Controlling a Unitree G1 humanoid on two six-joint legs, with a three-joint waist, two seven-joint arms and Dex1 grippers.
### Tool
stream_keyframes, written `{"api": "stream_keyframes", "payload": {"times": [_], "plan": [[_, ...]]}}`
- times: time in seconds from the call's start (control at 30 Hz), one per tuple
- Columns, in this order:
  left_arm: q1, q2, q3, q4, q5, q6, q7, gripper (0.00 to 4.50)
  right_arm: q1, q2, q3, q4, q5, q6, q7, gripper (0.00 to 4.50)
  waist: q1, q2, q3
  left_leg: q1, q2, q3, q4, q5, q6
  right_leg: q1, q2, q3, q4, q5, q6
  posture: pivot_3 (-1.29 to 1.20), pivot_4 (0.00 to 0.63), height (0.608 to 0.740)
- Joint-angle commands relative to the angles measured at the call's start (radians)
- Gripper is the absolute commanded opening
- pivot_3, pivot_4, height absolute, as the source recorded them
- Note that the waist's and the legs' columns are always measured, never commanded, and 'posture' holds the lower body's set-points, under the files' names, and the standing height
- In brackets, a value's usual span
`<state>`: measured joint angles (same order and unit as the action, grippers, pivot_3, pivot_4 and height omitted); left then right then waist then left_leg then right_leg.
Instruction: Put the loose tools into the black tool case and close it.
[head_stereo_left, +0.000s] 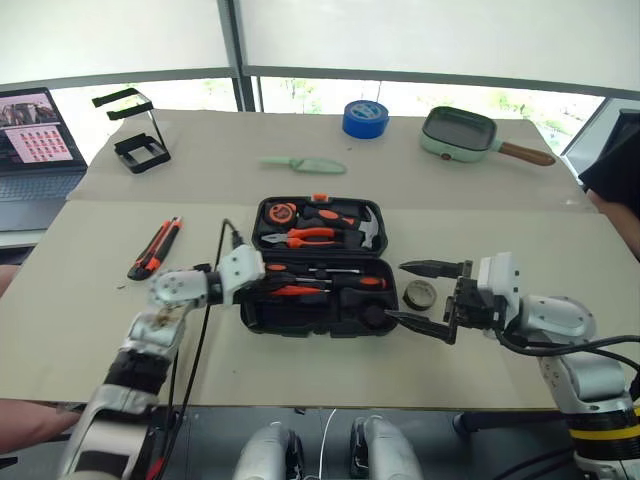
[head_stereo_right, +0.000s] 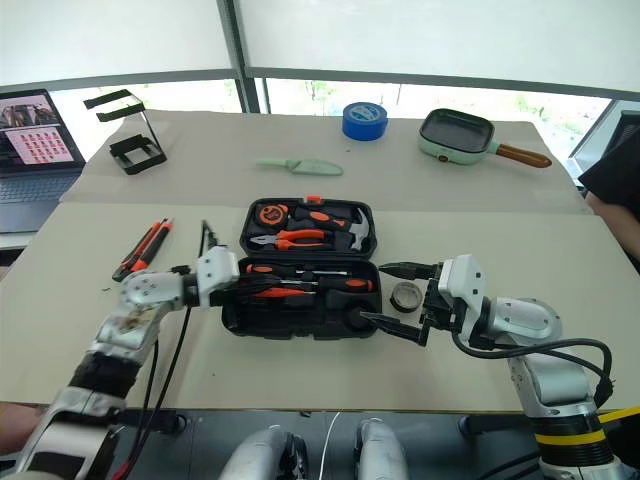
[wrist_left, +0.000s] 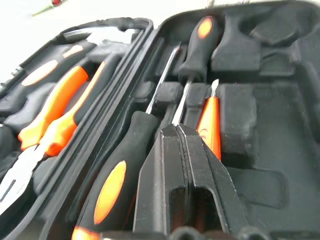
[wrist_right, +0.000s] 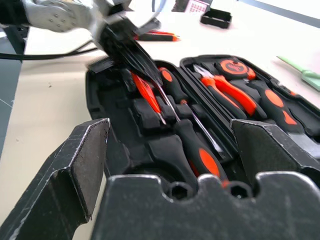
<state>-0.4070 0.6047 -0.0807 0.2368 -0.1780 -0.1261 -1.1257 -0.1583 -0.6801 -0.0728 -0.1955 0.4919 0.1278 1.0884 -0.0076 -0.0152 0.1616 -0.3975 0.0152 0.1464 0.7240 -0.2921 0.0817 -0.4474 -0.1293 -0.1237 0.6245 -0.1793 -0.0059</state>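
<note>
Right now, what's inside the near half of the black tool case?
In the near half of the black tool case: two black-and-orange screwdrivers and a slim orange screwdriver. The shut left tool covers that half's left end. Several slots look empty.

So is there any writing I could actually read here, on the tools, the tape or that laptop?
None can be read.
laptop: its screen shows a grid of small pictures, any text too small to read.
blue tape roll: no legible print.
tape measure in the black tool case: a round mark, too blurred to read.
</note>
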Motion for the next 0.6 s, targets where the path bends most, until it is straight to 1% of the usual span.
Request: {"api": "stream_keyframes", "payload": {"times": [0.03, 0.2, 0.47, 0.6], "plan": [[0.018, 0.006, 0.0, -0.03, -0.003, 0.011, 0.003, 0.02, -0.012, -0.001, -0.026, -0.006, 0.004, -0.036, 0.011, 4.5, 0.004, 0.0, 0.0, 0.0, 0.0, 0.0, 0.0, 0.0, 0.0, 0.0, 0.0, 0.0, 0.0, 0.0, 0.0, 0.0, 0.15, 0.74], [-0.026, -0.012, -0.033, -0.009, 0.021, 0.023, 0.007, 0.02, -0.02, 0.005, -0.015, 0.003, 0.002, -0.037, 0.015, 4.5, 0.023, 0.0, 0.0, -0.001, -0.001, 0.0, 0.0, -0.001, 0.001, 0.001, 0.0, -0.001, -0.001, -0.001, 0.001, 0.0, 0.15, 0.74], [-0.087, -0.015, -0.07, 0.021, 0.056, 0.061, 0.003, 0.02, -0.022, 0.007, -0.012, -0.002, 0.004, -0.03, 0.017, 4.5, 0.02, 0.0, 0.0, -0.002, -0.001, 0.0, 0.0, -0.001, 0.001, 0.0, 0.002, -0.001, 0.0, 0.0, 0.001, 0.0, 0.15, 0.74], [-0.082, 0.008, -0.049, 0.006, 0.038, 0.083, -0.014, 0.02, -0.021, 0.01, -0.01, -0.008, 0.006, -0.026, 0.016, 4.5, 0.02, 0.0, 0.0, -0.002, -0.001, 0.0, 0.001, -0.001, 0.001, 0.0, 0.002, -0.001, -0.001, 0.0, 0.001, 0.0, 0.15, 0.74]]}}
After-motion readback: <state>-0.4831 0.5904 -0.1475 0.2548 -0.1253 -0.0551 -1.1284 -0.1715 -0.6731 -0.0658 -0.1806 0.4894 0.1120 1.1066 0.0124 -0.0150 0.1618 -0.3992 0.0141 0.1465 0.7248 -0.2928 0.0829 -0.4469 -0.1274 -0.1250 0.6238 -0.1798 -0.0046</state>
